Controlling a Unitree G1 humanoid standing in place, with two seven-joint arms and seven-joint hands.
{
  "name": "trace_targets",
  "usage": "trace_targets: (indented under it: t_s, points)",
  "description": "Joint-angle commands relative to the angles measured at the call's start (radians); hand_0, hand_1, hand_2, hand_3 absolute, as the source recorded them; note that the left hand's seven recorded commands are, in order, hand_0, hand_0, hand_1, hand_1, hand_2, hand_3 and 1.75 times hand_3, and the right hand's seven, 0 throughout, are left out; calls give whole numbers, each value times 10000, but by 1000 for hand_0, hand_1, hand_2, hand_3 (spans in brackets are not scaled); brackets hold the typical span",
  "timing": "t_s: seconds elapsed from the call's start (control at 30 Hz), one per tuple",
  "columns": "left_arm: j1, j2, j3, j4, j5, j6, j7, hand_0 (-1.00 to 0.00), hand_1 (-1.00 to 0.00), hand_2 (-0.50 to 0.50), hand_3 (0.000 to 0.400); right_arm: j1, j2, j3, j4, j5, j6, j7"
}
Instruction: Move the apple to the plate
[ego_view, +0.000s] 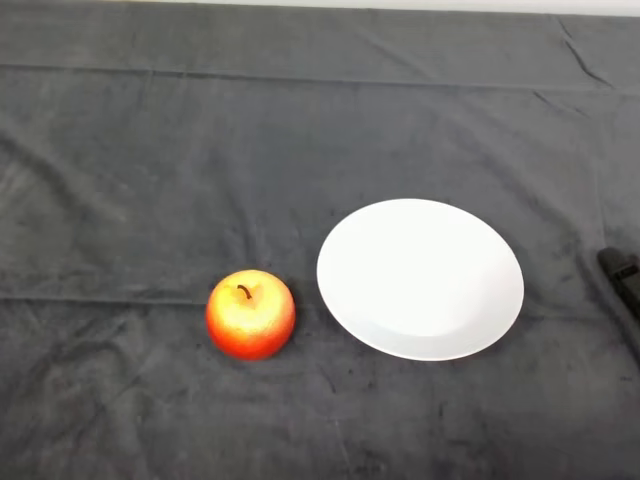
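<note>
A red and yellow apple (250, 314) stands upright on the dark cloth, stem up, a little left of the middle and toward the front. A white round plate (420, 278) lies just to its right with nothing on it. A narrow strip of cloth separates the apple from the plate's left rim.
The dark grey cloth (150, 170) covers the whole table, with creases running across it. A small black object (622, 275) pokes in at the right edge, just beyond the plate. The table's far edge shows as a pale strip at the top.
</note>
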Motion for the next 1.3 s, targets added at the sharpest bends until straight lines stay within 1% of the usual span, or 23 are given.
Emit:
trace_targets:
  t_s: [0.03, 0.33, 0.5, 0.7, 0.9, 1.13, 1.3]
  points:
    - [-341, -162, -222, 100, 244, -320, -8, 0, 0, 0, 0, -183, -309, -33, 74, -85, 39, 22]
    - [-541, -689, -745, -199, 845, -699, -18, 0, 0, 0, 0, -183, -308, -33, 73, -85, 39, 21]
    - [-471, -916, -1010, -639, 1042, -812, -193, 0, 0, 0, 0, -181, -306, -33, 69, -86, 39, 20]
    - [-321, -1186, -1359, -1377, 1320, -810, -270, 0, 0, 0, 0, -177, -301, -32, 59, -86, 38, 15]
    - [-265, -1545, -1804, -2158, 1784, -638, -101, 0, 0, 0, 0, -171, -294, -30, 43, -86, 37, 8]
    - [-121, -2007, -2410, -3186, 2283, -261, 105, 0, 0, 0, 0, -160, -283, -26, 16, -87, 36, -5]
    - [37, -2255, -2881, -3914, 2517, 83, 196, 0, 0, 0, 0, -151, -274, -23, -8, -87, 35, -16]
